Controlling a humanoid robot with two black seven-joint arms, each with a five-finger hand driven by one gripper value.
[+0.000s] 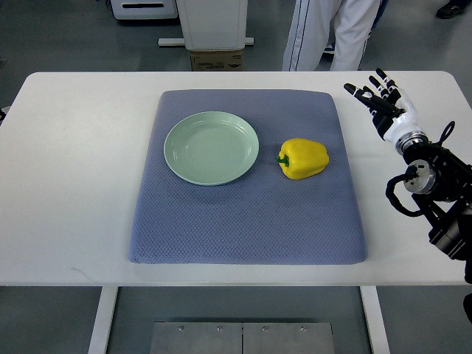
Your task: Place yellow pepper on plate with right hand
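A white rectangular tabletop (74, 184) carries a blue-grey textured fabric mat (243, 214) laid across its middle. On the left half of the mat sits a pale green round ceramic plate (212, 147), shallow and bare. Just to the right of the plate, apart from its rim by a narrow strip of mat, lies a glossy yellow bell pepper (304, 158); it rests on its side with the short green stem pointing left toward the plate.

The right robot hand (382, 102), white in the palm with black finger segments, is over the bare tabletop beyond the right edge of the mat, near its far right corner. Its fingers (369, 96) are spread apart and stretched out toward the upper left, holding nothing. It is well apart from the pepper. Behind it the black wrist and forearm (435, 188), with looping dark cables, run down to the picture's right edge.

Beyond the far edge of the tabletop stands a person in white trousers (324, 33) with a thin dark side stripe, and beside them a white pedestal base (214, 26) on the grey floor (59, 37).
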